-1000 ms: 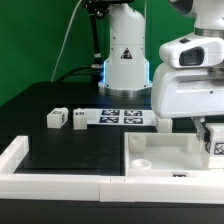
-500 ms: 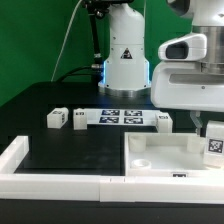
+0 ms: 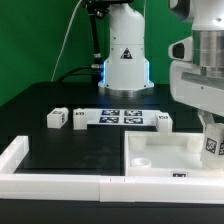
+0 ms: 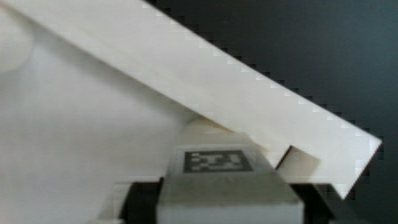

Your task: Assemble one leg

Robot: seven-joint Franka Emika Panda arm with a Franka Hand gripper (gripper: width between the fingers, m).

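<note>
My gripper (image 3: 211, 138) is at the exterior view's right edge, shut on a leg (image 3: 213, 147), a small white block with a square tag. It holds the leg over the near right corner of the large white panel (image 3: 150, 150). In the wrist view the leg (image 4: 217, 165) sits between the dark fingers (image 4: 146, 200), just above the panel's flat face (image 4: 89, 120) and close to its raised rim (image 4: 214, 80). Three more legs stand on the black table: two at the left (image 3: 56, 118) (image 3: 78, 119) and one right of the marker board (image 3: 163, 118).
The marker board (image 3: 125, 116) lies in front of the robot base (image 3: 124, 55). Long white border rails (image 3: 20, 160) run along the left and front of the black table. A round socket (image 3: 141, 160) shows in the panel.
The gripper has turned with the leg still held. The leg right of the marker board, partly hidden one second ago, now shows fully.
</note>
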